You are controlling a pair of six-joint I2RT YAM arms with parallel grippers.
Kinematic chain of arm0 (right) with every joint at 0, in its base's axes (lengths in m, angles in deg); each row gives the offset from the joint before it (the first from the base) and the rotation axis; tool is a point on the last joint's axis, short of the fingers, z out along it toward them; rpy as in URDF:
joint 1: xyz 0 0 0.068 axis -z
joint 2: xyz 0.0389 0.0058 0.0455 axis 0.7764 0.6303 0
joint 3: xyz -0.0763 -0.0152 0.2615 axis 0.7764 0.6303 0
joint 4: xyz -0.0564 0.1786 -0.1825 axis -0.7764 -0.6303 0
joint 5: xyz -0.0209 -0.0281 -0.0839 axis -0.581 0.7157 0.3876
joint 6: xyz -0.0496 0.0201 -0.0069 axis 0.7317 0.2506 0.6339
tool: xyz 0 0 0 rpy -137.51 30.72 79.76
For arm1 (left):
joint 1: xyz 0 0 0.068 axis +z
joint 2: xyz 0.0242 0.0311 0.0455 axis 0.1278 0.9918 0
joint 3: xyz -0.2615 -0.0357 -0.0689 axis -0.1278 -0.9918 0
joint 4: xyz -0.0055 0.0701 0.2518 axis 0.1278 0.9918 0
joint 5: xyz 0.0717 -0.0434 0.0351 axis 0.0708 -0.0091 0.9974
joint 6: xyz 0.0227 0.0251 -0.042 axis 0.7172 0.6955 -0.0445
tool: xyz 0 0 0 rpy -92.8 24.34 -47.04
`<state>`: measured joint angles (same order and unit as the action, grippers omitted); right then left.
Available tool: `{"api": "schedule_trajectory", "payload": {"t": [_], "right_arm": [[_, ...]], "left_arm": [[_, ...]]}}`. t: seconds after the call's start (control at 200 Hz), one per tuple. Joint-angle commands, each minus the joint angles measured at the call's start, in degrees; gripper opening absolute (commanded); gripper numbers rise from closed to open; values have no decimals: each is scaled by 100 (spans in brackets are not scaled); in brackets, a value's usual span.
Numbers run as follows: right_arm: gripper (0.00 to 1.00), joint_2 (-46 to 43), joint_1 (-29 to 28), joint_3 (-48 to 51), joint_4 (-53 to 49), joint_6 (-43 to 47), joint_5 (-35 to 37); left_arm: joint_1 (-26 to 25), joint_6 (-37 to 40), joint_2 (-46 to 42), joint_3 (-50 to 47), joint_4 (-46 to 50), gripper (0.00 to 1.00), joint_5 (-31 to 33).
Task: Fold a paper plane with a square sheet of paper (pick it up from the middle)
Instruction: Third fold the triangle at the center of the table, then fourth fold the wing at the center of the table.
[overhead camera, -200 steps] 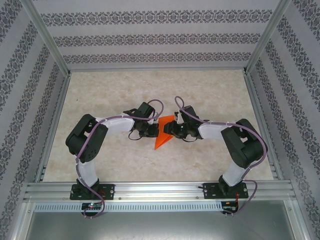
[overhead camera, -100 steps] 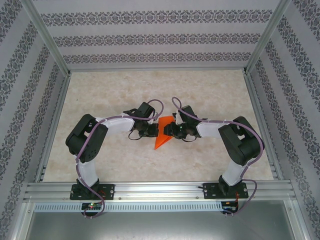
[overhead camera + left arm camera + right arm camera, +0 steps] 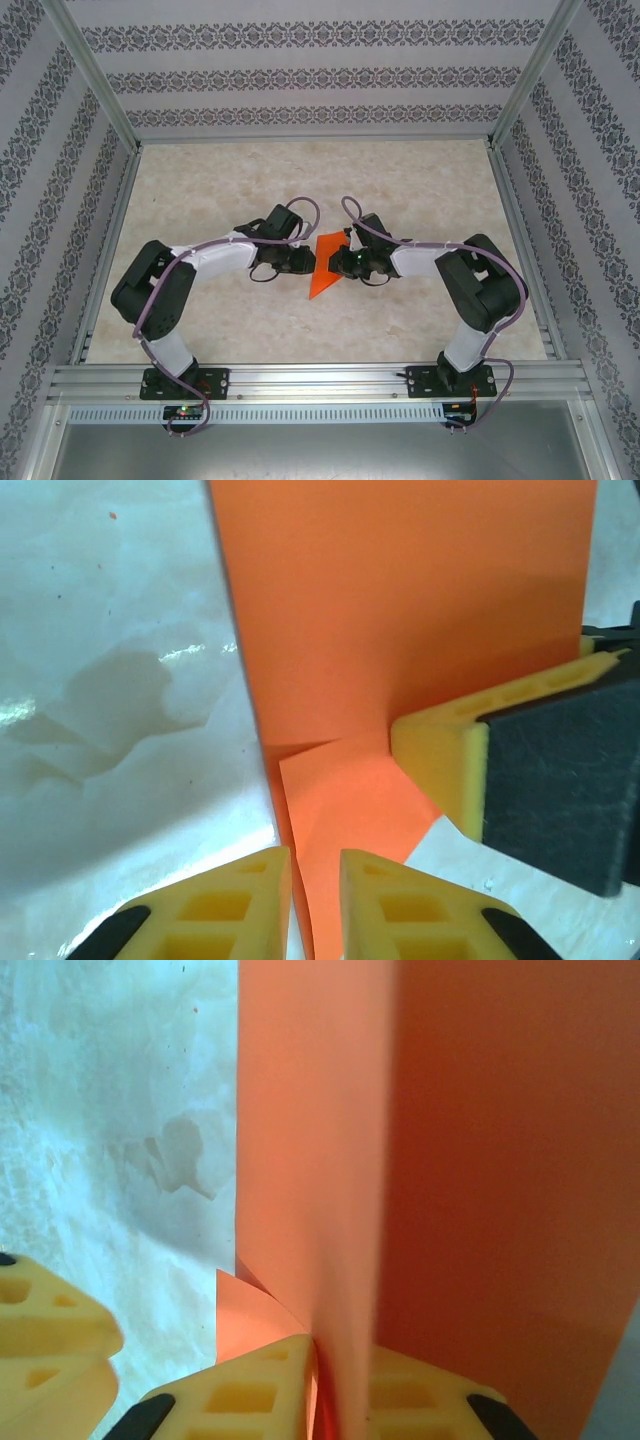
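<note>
From overhead, your two arms met at the centre of the frame above the marbled table. The folded orange paper sat between them as a pointed shape, with its tip toward the lower left. Your left gripper was at the paper's left edge and your right gripper at its right edge.

In the left wrist view, the left gripper's yellow fingers stood slightly parted at the bottom of the frame. A raised fold of the paper ran up through the gap, loose rather than pinched. A yellow, dark-backed finger of the right gripper came in from the right side of that frame and touched the paper.

In the right wrist view, your right gripper was clenched on a standing fold of the paper at bottom centre. The rest of the sheet filled the right side and ran up to the top edge.
</note>
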<state>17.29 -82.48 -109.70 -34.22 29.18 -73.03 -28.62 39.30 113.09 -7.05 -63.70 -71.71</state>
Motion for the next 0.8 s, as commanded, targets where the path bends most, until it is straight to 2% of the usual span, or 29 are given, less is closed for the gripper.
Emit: {"api": "schedule_trajectory", "payload": {"t": [0.0, 0.215, 0.47, 0.569, 0.794], "right_arm": [[12, -201, -95, 174, 367, -390, 329], [10, -250, -313, 326, 692, -1027, 675], [10, -322, -847, 395, 1026, -2131, 1581], [10, -394, -950, 355, 920, -2331, 1842], [12, -445, -939, 268, 658, -2383, 1719]], "left_arm": [[36, 140, -341, -197, -240, 22, 164], [24, 254, -832, -671, -552, 25, 112], [-163, 790, -1316, -1044, -578, 38, -123], [-359, 949, -1311, -1090, -518, 40, -27], [-817, 1386, -1035, -901, -284, 40, 596]]}}
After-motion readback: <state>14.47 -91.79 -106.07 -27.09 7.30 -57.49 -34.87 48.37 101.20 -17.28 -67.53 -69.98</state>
